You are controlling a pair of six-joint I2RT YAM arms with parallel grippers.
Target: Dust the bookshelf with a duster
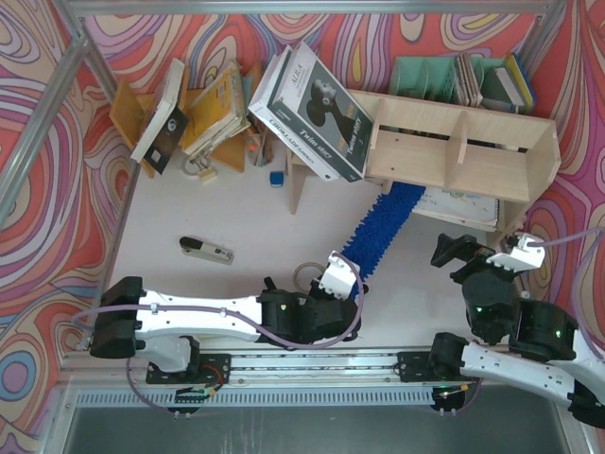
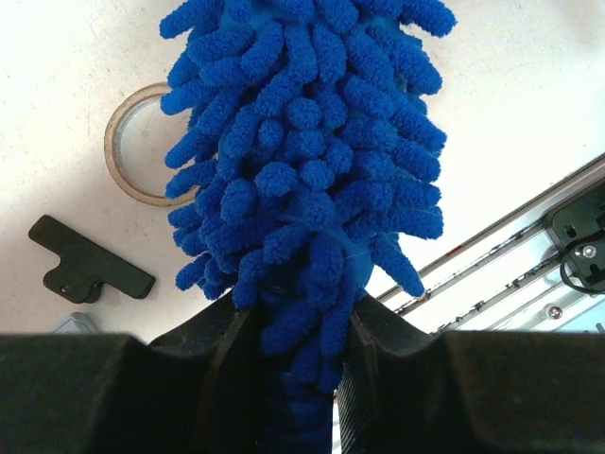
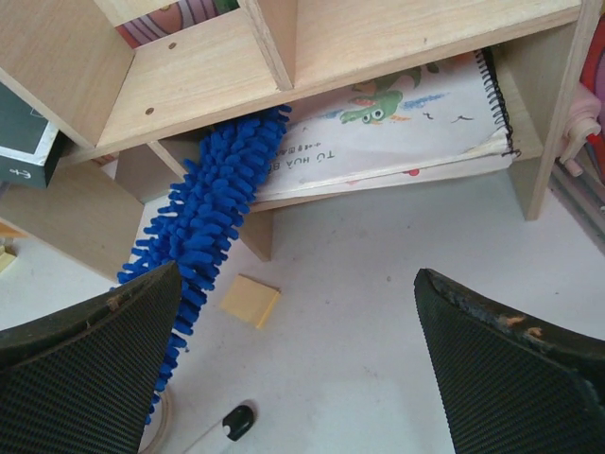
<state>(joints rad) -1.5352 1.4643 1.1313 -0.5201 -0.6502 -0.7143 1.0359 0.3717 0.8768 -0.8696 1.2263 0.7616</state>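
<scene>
The plywood bookshelf (image 1: 454, 142) stands at the back right, two tiers with dividers; it also fills the top of the right wrist view (image 3: 198, 85). The fluffy blue duster (image 1: 383, 227) slants from my left gripper up to the shelf, its tip in the lower tier beside a spiral-bound picture book (image 3: 397, 123). My left gripper (image 1: 348, 274) is shut on the duster's handle end (image 2: 302, 378), with the fluffy head (image 2: 302, 142) filling its view. My right gripper (image 1: 452, 251) is open and empty in front of the shelf, wide apart in its wrist view (image 3: 298, 378).
A tilted black-and-white box (image 1: 312, 99) leans on the shelf's left end. Books in an orange rack (image 1: 189, 113) stand back left, a teal organizer (image 1: 454, 80) behind the shelf. A marker pen (image 1: 206, 250), tape ring (image 2: 132, 142), black clip (image 2: 85, 270) and yellow sticky pad (image 3: 250, 300) lie on the table.
</scene>
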